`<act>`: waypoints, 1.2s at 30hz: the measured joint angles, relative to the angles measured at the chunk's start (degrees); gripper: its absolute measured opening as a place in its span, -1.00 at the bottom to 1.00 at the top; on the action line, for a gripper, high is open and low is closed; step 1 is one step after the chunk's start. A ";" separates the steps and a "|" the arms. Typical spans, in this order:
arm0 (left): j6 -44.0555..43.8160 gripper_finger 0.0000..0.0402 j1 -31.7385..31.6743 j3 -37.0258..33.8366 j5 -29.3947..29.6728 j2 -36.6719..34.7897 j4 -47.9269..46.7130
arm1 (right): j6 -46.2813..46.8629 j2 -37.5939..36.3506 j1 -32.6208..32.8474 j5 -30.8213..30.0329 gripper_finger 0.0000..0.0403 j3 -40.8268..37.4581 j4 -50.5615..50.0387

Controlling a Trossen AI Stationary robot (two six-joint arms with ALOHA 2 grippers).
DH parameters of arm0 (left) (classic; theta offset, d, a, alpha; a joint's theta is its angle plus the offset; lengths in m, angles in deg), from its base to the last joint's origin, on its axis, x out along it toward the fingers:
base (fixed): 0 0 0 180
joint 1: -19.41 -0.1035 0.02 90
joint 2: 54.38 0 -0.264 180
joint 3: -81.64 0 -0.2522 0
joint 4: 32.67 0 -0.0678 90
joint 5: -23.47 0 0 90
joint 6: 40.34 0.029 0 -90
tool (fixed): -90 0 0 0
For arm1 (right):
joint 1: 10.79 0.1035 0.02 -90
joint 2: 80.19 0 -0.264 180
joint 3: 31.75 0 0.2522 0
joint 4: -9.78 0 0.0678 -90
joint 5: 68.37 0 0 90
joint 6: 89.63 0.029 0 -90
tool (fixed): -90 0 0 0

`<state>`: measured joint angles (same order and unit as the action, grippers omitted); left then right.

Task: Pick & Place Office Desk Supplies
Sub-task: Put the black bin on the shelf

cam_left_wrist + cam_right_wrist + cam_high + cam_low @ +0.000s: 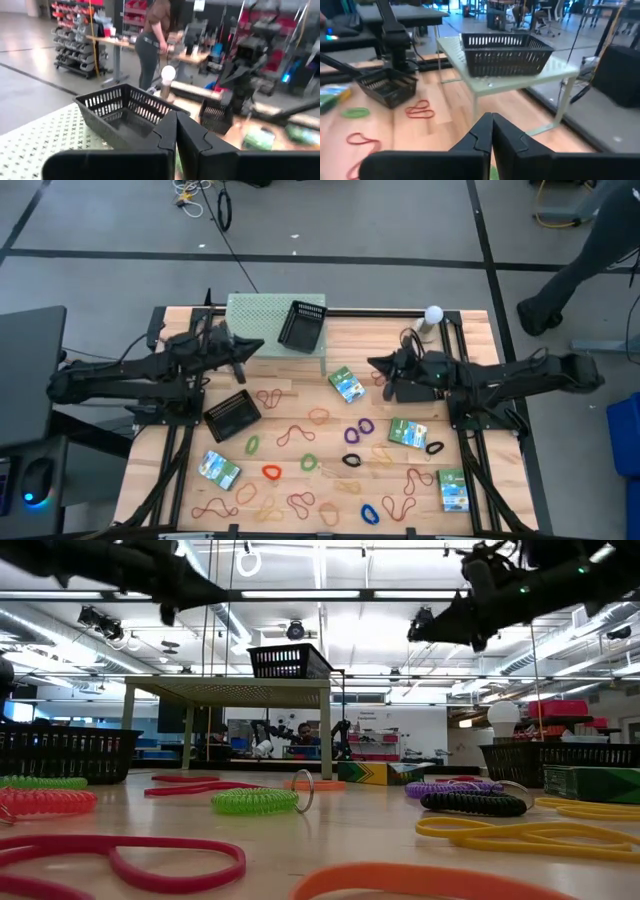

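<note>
I've got both arms up off the pale wooden table [300, 415], neither carrying anything. My left gripper [175, 131] hangs near the pale-green perforated shelf [262, 312], its two dark fingers pressed together, nothing between them; right in front of it sits the black mesh tray [121, 111] that stands on that shelf. My right gripper [492, 131] hovers over the right half of the table, pointing toward the shelf, fingers pinched tight on nothing.

The supplies are all down on the wood. Thin rubber-band loops [296, 434] in tan, red, orange, green, blue and purple lie scattered across the near half. Flat green-white-blue packets [347, 385] lie among them: one just beside the shelf's leg, one under my right arm, one at the near left, one at the near right. A second black mesh tray [232, 415] sits tilted on the table under my left arm.
</note>
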<state>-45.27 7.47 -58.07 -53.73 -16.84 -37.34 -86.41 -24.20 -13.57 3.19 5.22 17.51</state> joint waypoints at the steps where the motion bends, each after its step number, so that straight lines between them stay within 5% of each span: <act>1: 0.58 -0.95 -0.02 1.99 -0.61 1.91 -1.35 | 1.39 0.05 1.09 -0.68 -0.93 -1.15 1.42; 10: 3.47 -0.90 -0.02 23.06 -4.03 19.13 -19.73 | 3.37 0.24 9.64 -7.13 -0.94 -6.08 8.79; 22: 9.01 -0.32 0.48 53.10 -0.80 42.57 -55.61 | 0.17 0.24 10.48 -7.28 -0.94 -6.08 9.20; 36: 20.82 0.00 3.60 59.82 8.10 53.34 -62.05 | -1.72 0.26 10.48 -7.21 -0.94 -6.04 9.01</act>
<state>-24.45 11.07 1.75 -45.63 36.50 -99.38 -88.13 -23.94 -3.08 -4.02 -0.82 26.52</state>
